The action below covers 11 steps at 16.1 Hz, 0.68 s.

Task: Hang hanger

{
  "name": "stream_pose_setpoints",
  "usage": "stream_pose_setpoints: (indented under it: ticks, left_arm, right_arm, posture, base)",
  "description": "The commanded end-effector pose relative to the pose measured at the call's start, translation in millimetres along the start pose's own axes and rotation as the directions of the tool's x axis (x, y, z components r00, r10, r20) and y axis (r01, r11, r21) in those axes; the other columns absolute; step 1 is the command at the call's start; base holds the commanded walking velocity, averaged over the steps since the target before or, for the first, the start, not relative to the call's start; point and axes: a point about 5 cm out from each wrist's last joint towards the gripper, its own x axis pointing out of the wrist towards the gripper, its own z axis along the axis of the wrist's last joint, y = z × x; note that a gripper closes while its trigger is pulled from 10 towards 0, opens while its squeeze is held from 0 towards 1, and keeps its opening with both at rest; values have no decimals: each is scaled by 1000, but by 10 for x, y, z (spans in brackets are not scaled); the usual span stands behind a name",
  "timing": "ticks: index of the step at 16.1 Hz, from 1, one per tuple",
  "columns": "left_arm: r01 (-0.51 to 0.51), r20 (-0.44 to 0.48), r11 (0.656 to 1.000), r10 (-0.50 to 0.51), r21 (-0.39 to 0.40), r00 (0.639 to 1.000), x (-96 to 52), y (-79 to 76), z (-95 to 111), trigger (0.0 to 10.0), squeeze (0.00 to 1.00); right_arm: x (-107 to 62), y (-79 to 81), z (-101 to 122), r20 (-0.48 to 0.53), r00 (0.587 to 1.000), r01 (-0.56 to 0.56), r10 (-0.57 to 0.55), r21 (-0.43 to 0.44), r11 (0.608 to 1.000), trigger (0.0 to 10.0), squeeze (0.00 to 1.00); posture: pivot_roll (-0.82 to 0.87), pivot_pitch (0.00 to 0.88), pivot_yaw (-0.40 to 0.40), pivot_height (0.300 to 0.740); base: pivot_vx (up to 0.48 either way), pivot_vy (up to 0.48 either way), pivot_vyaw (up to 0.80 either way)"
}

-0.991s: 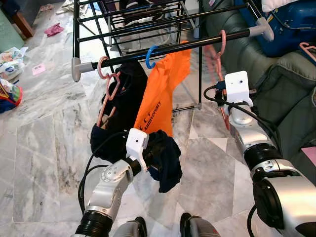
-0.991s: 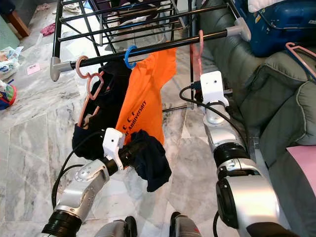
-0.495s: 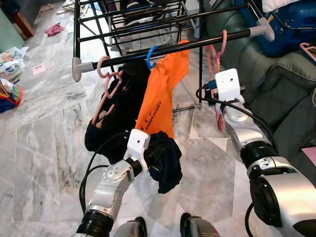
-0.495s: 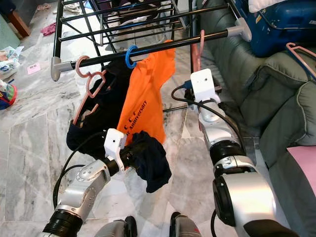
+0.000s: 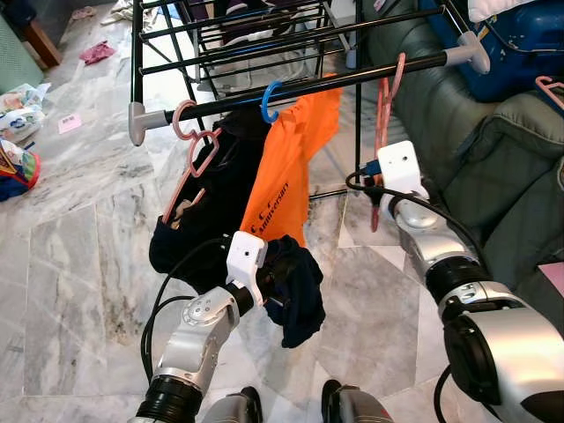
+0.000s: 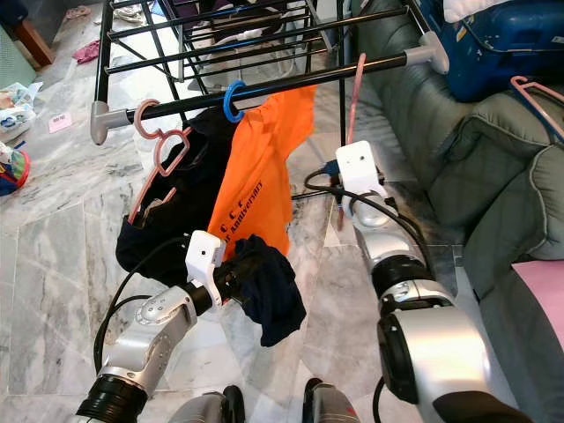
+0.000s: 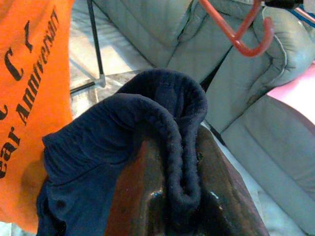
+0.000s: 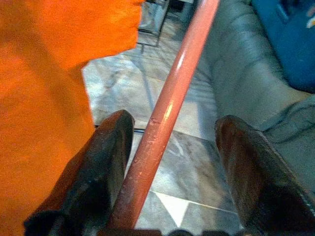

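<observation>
A pink hanger [image 5: 383, 115] hangs by its hook from the black rail [image 5: 326, 81], toward the rail's right end. My right gripper [image 8: 173, 120] is open at the hanger's lower part [image 5: 374, 189], and the pink bar [image 8: 167, 113] runs between its fingers, close to one finger [image 8: 106, 157]. My left gripper [image 7: 177, 162] is low in front of the rack, shut on a dark navy garment [image 5: 295, 286] that droops from it. An orange T-shirt [image 5: 286, 176] hangs on a blue hanger [image 5: 269, 101]. A black garment [image 5: 211, 198] hangs on pink hangers [image 5: 189, 128] at the rail's left end.
A grey-green sofa [image 5: 502, 159] stands close on the right, with a blue bag [image 5: 520, 44] and another pink hanger [image 5: 551, 88] on it. The rack's black frame [image 5: 247, 35] rises behind the rail. Toys and paper [image 5: 18, 132] lie on the marble floor at left.
My right gripper has moved left and lower along the pink hanger, whose lower end has swung left. The black garment swayed slightly left. My left gripper holds the navy garment as before.
</observation>
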Motion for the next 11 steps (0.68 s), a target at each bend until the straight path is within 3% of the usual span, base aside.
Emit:
stream_pose_setpoints:
  ticks: [1, 2, 3, 4, 5, 6, 7, 8, 9, 10, 11]
  left_arm:
    - [-8, -13, 1000, 8, 3, 1000, -30, 14, -29, 10000, 0]
    - [-7, -14, 1000, 7, 4, 1000, -27, 16, -26, 10000, 0]
    - [-5, -17, 1000, 5, 5, 1000, -17, 15, -22, 10000, 0]
    - [-3, -18, 1000, 3, 6, 1000, -10, 12, -22, 10000, 0]
    - [-2, -20, 1000, 2, 6, 1000, -5, 9, -23, 10000, 0]
    - [-1, -24, 1000, 1, 8, 1000, 1, 10, -27, 10000, 0]
    - [-1, -24, 1000, 1, 8, 1000, 2, 11, -28, 10000, 0]
    - [-9, -29, 1000, 10, 8, 1000, 7, 18, -29, 10000, 0]
    - [-17, -32, 1000, 17, 8, 999, 10, 27, -28, 10000, 0]
    - [-28, -28, 1000, 28, 11, 999, 11, 41, -19, 10000, 0]
    - [-38, -19, 999, 38, 10, 999, 11, 55, -2, 10000, 0]
  right_arm:
    - [-6, -17, -51, -25, 1000, 4, -4, -9, 1000, 235, 0]
    - [-8, -48, -58, -25, 1000, 13, -13, -21, 1000, 431, 0]
    - [-16, -121, -84, -30, 999, 24, -26, -49, 999, 2902, 0]
    - [-22, -169, -97, -30, 999, 35, -37, -64, 997, 4549, 0]
    - [-26, -199, -102, -28, 999, 38, -40, -69, 997, 4549, 0]
    - [-41, -275, -135, -31, 998, 52, -55, -89, 995, 8510, 0]
    - [-46, -304, -145, -31, 998, 58, -61, -93, 994, 10000, 0]
    - [-62, -374, -169, -28, 997, 68, -71, -104, 992, 10000, 0]
    - [-68, -390, -174, -24, 997, 69, -72, -104, 992, 10000, 718]
    - [-74, -391, -175, -16, 998, 65, -67, -103, 993, 10000, 1000]
    - [-80, -381, -174, -6, 998, 58, -59, -102, 993, 10000, 1000]
  posture:
    - [54, 230, 101, 740]
    - [50, 230, 102, 740]
    - [44, 229, 104, 740]
    - [41, 228, 105, 740]
    - [41, 228, 106, 740]
    - [37, 227, 108, 740]
    - [35, 226, 109, 740]
    - [33, 225, 111, 740]
    - [33, 224, 111, 740]
    - [31, 223, 112, 740]
    - [31, 222, 113, 740]
  base:
    - [0, 0, 0]
    - [0, 0, 0]
    - [0, 0, 0]
    - [0, 0, 0]
    - [0, 0, 0]
    - [0, 0, 0]
    - [0, 0, 0]
    - [0, 0, 0]
    - [0, 0, 0]
    - [0, 0, 0]
    - [0, 0, 0]
